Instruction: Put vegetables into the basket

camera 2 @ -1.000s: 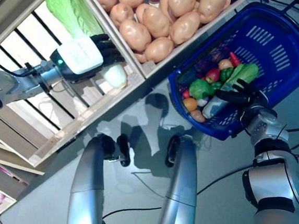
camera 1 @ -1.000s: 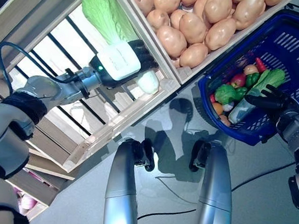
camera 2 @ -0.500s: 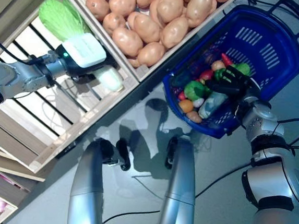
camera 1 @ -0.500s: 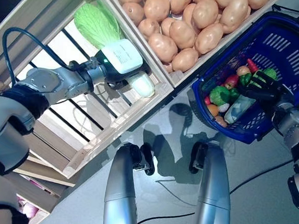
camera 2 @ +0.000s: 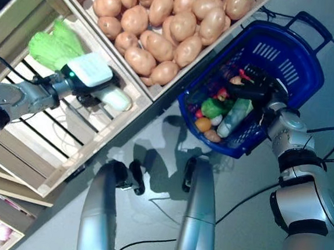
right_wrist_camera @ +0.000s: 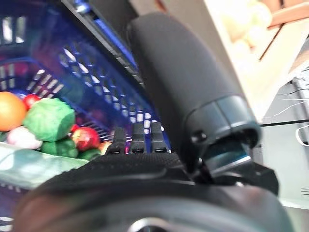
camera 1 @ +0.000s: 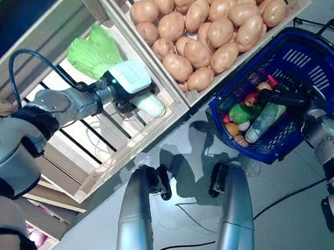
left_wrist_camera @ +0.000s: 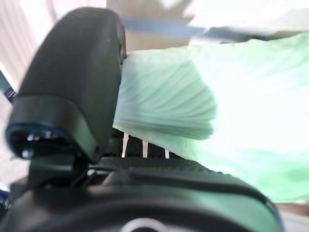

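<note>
The left hand (camera 1: 135, 96) is gripping a cabbage (camera 1: 97, 54) in the slatted crate (camera 1: 93, 171), fingers curling round its pale stalk. It is likely light and soft-leaved, so the firm stalk is the place to hold. The right hand (camera 1: 286, 95) is sitting over the basket (camera 1: 330, 69), its fingers hard to read.

Pale grey floor (camera 1: 298, 230); slatted wooden crates (camera 1: 118, 150); dark, perhaps wall, upper left.
</note>
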